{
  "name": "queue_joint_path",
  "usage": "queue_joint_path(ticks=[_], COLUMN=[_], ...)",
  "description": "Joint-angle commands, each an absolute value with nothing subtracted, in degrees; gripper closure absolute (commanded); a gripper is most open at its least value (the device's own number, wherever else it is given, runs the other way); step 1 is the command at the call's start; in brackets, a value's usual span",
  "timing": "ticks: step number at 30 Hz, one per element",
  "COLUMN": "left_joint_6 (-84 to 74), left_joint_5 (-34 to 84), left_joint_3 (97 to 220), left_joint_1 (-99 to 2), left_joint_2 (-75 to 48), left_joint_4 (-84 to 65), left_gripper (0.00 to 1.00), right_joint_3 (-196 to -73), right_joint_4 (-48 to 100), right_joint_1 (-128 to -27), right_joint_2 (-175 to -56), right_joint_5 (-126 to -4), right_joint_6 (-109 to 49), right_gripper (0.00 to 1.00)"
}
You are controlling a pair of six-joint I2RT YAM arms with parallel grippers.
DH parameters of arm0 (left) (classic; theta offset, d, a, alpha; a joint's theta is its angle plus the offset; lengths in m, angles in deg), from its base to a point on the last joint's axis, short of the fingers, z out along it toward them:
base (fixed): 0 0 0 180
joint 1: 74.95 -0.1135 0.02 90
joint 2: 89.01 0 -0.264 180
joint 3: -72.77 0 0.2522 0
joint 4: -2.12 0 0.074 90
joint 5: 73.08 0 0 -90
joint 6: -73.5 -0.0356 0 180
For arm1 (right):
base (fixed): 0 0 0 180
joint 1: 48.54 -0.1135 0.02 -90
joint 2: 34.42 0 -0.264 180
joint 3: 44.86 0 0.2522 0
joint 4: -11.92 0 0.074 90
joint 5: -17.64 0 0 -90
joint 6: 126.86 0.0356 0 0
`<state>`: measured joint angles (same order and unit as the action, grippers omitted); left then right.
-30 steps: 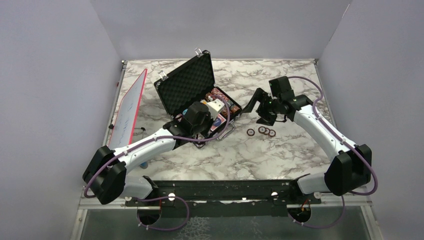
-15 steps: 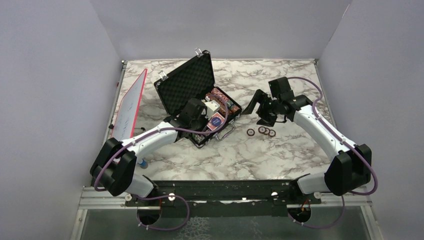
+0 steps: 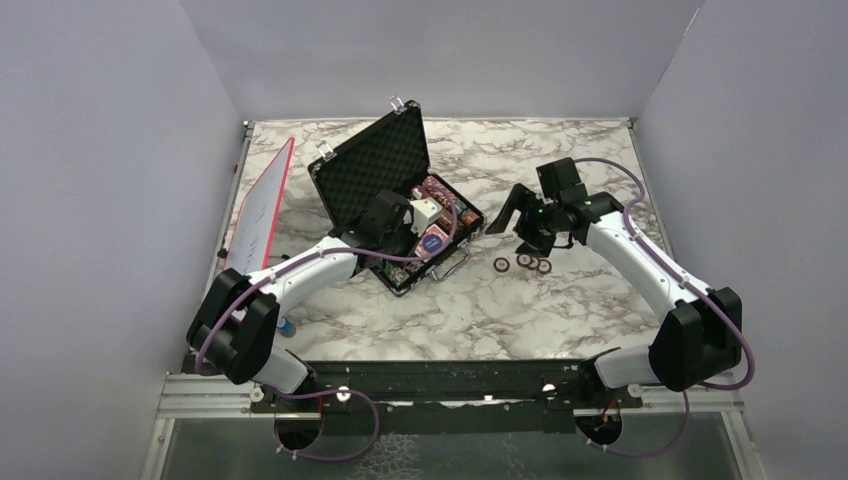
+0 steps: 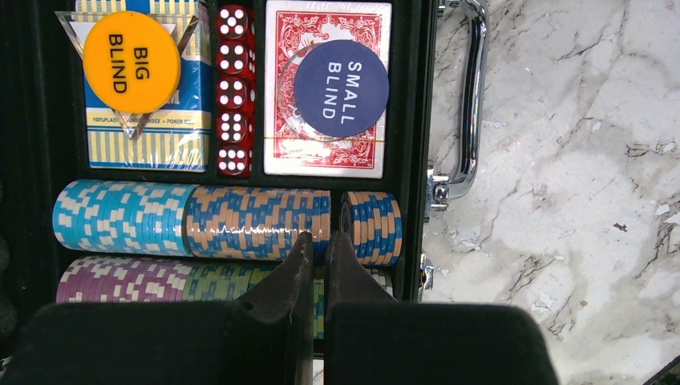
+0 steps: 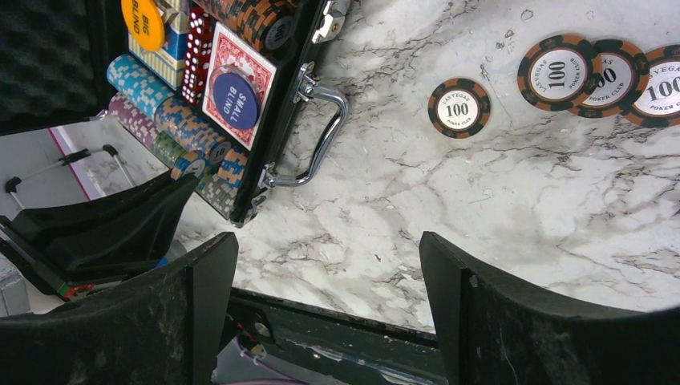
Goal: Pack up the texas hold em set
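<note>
Right wrist: right tool (image 5: 321,265) spread near flat chips (image 5: 458,107) on desk (image 5: 481,208), probably light and slick, best pinched by rims; left tool (image 4: 314,249) pressed together

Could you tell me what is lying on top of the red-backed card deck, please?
A blue disc marked SMALL BLIND rests on the red-backed deck, covering its middle; whatever lies under the deck is hidden.

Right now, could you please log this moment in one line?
left gripper: shut | right gripper: open, empty | black foam-lined briefcase: open | brown-rimmed poker chips: loose on marble table
</note>
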<state>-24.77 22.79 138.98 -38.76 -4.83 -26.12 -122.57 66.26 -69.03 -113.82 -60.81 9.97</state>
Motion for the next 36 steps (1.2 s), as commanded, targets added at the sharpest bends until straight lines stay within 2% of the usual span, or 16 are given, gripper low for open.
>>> queue_joint_path(ticks=[1,5,10,13,17,20,23,29,33,36], left_joint_6=[-25.96,-26.02,-26.07,-26.01,-25.50,-25.28,-25.16,-24.83,-23.18,-19.87], left_joint_5=[25.96,26.69,26.57,26.06,24.70,24.31,24.47,24.41,24.13,24.72], left_joint_3=[140.28,139.86,139.47,139.73,140.18,140.78,141.32,141.48,141.99,143.03], left_joint_1=[-39.34,-39.40,-39.35,-39.33,-39.35,-39.35,-39.35,-39.34,-39.42,-39.44], left_joint_2=[-6.31,-5.01,-4.06,-3.51,-3.53,-3.95,-3.99,-3.04,-4.17,-6.98], left_joint_4=[-25.27,-25.77,-26.28,-26.92,-27.52,-27.47,-27.46,-27.50,-26.84,-24.54], left_gripper=[1.00,0.99,0.92,0.85,0.67,0.61,0.61,0.79,0.78,0.72], right_joint_3=[-122.34,-122.34,-122.17,-122.08,-122.23,-122.26,-122.17,-122.15,-122.88,-123.47], right_joint_4=[67.61,67.60,67.61,67.61,67.52,67.51,67.52,67.52,68.16,69.84], right_joint_1=[-68.55,-68.55,-68.53,-68.49,-68.49,-68.44,-68.40,-68.25,-67.72,-67.49], right_joint_2=[-113.21,-113.58,-113.72,-113.91,-114.22,-114.19,-114.31,-114.39,-115.31,-117.25], right_joint_5=[-62.07,-61.99,-61.99,-61.99,-61.82,-61.89,-61.98,-63.45,-68.80,-75.86], right_joint_6=[9.54,9.52,9.34,9.26,9.13,9.19,9.14,8.62,5.87,2.98], right_gripper=[0.15,0.15,0.15,0.15,0.15,0.15,0.15,0.15,0.15,0.15])
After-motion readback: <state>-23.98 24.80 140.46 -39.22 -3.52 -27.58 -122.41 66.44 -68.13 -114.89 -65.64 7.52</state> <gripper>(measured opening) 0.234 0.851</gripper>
